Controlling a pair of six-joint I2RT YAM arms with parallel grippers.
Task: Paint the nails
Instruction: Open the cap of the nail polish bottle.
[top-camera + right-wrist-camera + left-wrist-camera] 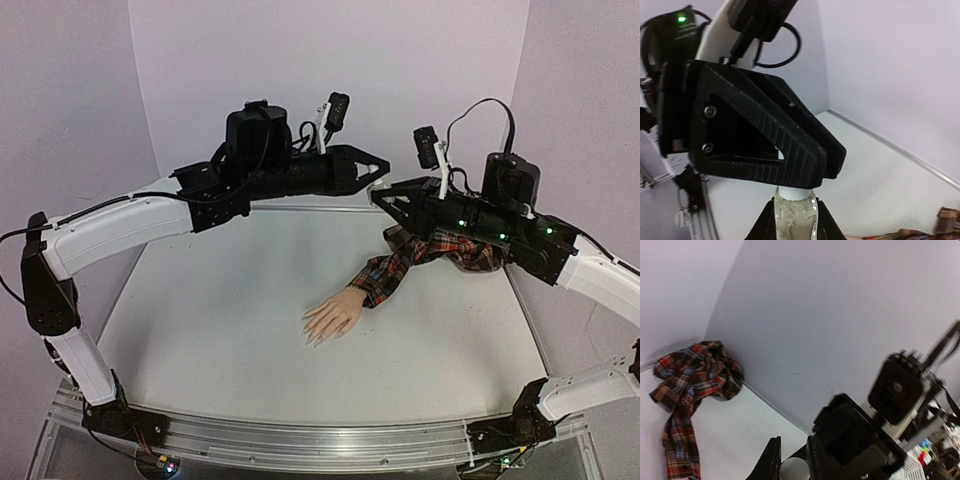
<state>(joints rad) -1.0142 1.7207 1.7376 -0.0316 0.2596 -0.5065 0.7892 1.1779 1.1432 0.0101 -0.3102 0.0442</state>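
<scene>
Top view alone shows the nails (313, 337); right wrist, the bottle (795, 217) and cap (795, 193)

hand (330, 318): laid on the table (200, 330), near its middle; nails (313, 336) at the near-left end.
sleeve (400, 268): trailed back right from the hand.
left gripper (382, 169), right gripper (377, 194): met tip to tip above the table's back.
bottle (795, 215): set in the right gripper, its cap (794, 193) in the left gripper.

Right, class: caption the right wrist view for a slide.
Right hand holds a clear bottle; left hand clamps its white cap.
</scene>
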